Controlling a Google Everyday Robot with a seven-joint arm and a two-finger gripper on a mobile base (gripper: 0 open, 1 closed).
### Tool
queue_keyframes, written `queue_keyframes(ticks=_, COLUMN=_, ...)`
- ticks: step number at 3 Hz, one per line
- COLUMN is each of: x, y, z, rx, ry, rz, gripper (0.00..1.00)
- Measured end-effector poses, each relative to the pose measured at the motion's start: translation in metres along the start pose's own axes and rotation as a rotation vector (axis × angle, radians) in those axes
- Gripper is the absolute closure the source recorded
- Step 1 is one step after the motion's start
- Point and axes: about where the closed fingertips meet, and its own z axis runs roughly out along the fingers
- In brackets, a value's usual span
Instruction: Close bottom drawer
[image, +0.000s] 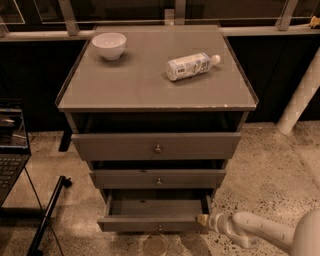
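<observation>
Bottom drawer (156, 223) stands pulled out; gripper (202, 220) touches its right front corner, opening cannot be told.

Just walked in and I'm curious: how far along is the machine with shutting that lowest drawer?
Done: the end effector is down at the right front corner of the bottom drawer, though contact can't be confirmed. In hand: probably a push. Left: most of the closing, as the drawer stands pulled out, its inside showing, forward of the middle drawer above.
</observation>
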Motion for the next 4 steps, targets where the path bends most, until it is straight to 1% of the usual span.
queue_keyframes(ticks=1, x=-0.004, y=-0.008, z=0.001, rx=0.035, ry=-0.013, rz=-0.001, gripper=1.00)
queue_keyframes(ticks=2, x=-0.004, y=-0.008, z=0.001, rx=0.034, ry=-0.013, rz=-0.001, gripper=1.00)
queue_keyframes(ticks=3, x=-0.002, y=0.000, z=-0.011, rx=0.048, ry=-0.033, rz=0.013, gripper=1.00)
queue_keyframes(ticks=4, x=0.009, y=0.000, z=-0.019, rx=0.045, ry=-0.026, rz=0.076, gripper=1.00)
